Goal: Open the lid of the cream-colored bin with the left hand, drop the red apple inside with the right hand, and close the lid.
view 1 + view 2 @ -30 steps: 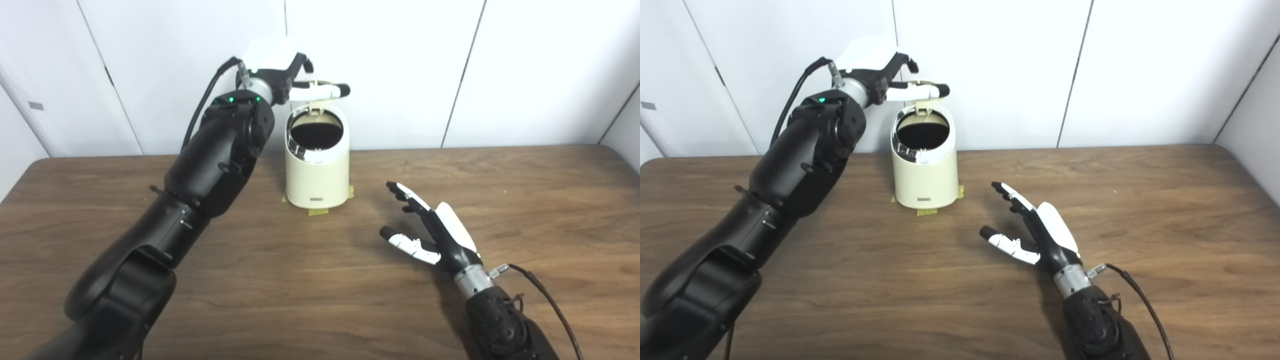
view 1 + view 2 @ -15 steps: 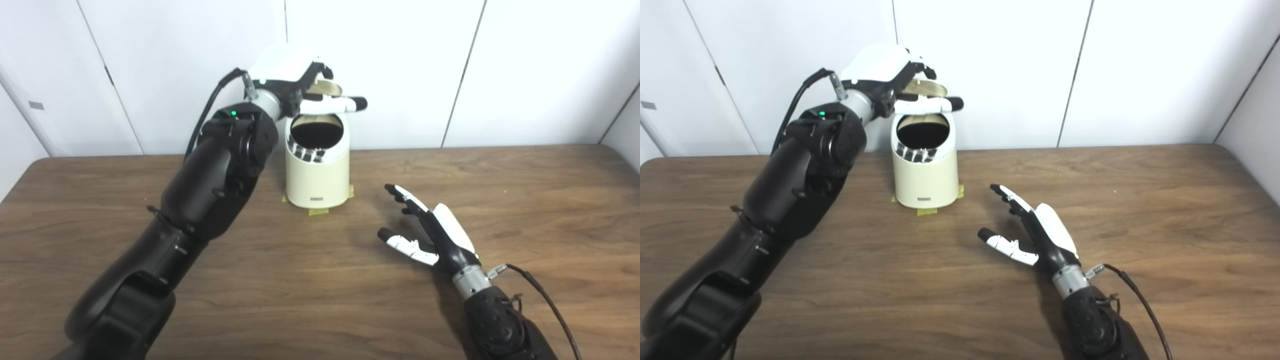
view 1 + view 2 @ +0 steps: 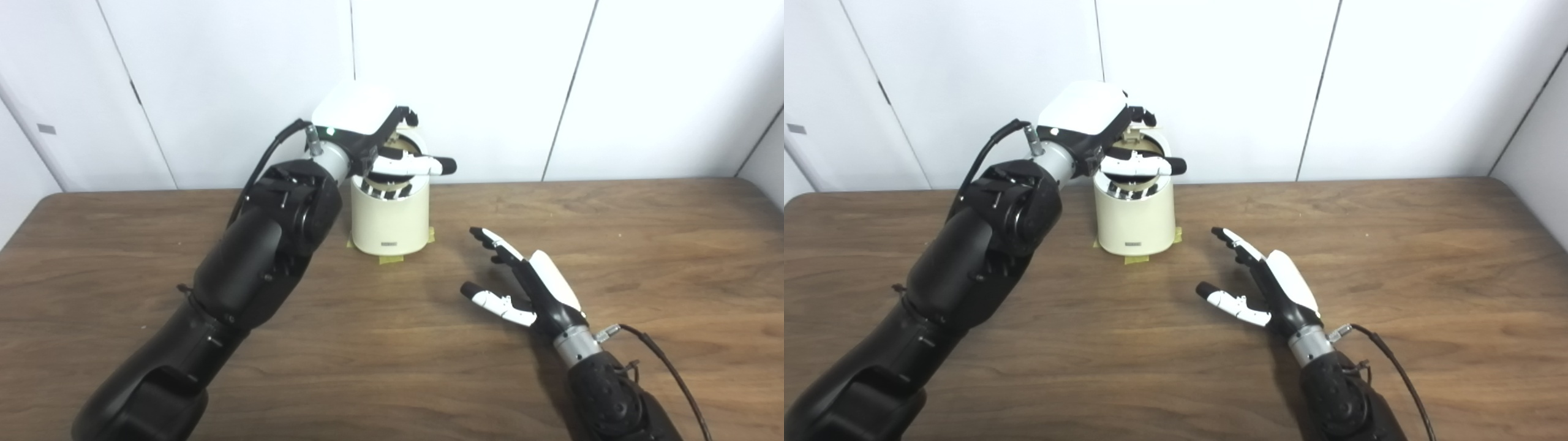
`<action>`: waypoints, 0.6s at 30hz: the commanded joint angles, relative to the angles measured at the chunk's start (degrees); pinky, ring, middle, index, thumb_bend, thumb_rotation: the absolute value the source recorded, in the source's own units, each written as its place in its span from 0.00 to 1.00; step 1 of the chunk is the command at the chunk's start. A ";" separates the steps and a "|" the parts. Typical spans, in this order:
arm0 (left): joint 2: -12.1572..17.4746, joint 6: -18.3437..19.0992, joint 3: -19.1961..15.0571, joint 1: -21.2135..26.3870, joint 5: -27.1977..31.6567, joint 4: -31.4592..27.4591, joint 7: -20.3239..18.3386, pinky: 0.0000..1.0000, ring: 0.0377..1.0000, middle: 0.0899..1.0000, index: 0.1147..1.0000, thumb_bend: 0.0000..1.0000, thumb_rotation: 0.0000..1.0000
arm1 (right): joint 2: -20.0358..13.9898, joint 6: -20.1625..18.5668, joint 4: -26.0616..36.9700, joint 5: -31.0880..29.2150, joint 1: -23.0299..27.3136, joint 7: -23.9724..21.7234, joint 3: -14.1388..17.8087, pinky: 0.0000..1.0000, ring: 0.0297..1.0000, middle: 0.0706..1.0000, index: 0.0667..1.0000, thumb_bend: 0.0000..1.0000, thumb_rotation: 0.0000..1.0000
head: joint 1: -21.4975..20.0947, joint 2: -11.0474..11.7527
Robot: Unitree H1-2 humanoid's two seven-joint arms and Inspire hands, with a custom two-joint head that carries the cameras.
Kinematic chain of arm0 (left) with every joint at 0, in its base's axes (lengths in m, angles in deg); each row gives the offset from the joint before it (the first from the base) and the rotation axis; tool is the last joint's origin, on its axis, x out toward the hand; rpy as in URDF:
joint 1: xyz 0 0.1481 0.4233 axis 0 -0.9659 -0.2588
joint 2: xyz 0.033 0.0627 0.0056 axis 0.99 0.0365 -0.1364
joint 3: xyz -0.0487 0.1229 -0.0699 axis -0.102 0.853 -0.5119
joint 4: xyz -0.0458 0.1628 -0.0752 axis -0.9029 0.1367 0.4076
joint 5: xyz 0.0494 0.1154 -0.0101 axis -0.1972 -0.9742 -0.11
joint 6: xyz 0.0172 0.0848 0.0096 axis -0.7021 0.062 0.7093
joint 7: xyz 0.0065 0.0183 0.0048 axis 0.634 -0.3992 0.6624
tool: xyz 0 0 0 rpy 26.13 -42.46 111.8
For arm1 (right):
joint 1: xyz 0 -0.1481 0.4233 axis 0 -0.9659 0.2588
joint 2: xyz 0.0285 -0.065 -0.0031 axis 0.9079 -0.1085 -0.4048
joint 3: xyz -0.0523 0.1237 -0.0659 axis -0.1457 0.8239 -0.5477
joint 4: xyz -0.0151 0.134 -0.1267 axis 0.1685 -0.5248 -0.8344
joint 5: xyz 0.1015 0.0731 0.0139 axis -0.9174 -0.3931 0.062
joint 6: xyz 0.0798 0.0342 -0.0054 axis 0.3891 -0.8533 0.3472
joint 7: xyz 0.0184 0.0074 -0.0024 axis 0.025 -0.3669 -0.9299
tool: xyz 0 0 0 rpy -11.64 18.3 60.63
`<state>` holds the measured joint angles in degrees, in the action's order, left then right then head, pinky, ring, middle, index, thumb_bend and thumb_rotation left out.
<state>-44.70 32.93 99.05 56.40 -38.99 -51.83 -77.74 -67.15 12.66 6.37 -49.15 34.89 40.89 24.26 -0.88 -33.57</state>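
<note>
The cream-colored bin [image 3: 389, 214] stands at the back of the table on strips of yellow tape. Its round lid [image 3: 407, 141] is still raised at the back, seen nearly edge-on, leaving the opening largely uncovered. My left hand [image 3: 361, 119] is on the lid, with the fingers curled over its top and the thumb stretched across the front of the opening underneath. My right hand [image 3: 533, 285] hovers low over the table to the bin's right, open, palm to the left, holding nothing. No red apple shows in either view.
The brown wooden table [image 3: 643, 233] runs back to a white panelled wall close behind the bin. My left forearm [image 3: 257, 245] slants across the table's left half. A cable [image 3: 667, 367] trails from the right wrist.
My left hand has come down and forward with the lid, from raised above the bin to nearly over the opening, with the lid still raised. The right hand has hardly moved.
</note>
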 commanded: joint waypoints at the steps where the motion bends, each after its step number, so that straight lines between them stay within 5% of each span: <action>1: 0.22 -0.32 -1.01 1.84 -1.20 -1.46 0.48 1.00 0.92 0.77 0.76 0.85 1.00 | -0.34 0.59 1.99 -0.24 1.69 0.29 0.22 0.80 0.88 0.89 0.89 0.54 0.79 | 0.02 -0.19; 12: -0.29 0.04 -1.43 -1.54 -1.72 1.01 1.11 1.00 0.93 0.80 0.77 0.87 1.00 | -0.13 -0.57 3.11 -0.29 1.58 -0.49 0.16 0.78 0.87 0.89 0.89 0.57 0.77 | -0.69 -0.51; 18: -0.61 -0.88 -2.74 -3.01 -0.13 5.12 4.60 1.00 0.91 0.75 0.73 0.84 1.00 | -0.02 -1.85 4.34 -0.29 1.17 -1.11 0.16 0.77 0.87 0.89 0.89 0.58 0.76 | -0.93 -1.02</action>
<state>-45.58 32.21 97.46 51.48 -39.15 -47.11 -75.04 -67.05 10.72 8.80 -48.93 34.56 39.65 24.11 -1.76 -34.54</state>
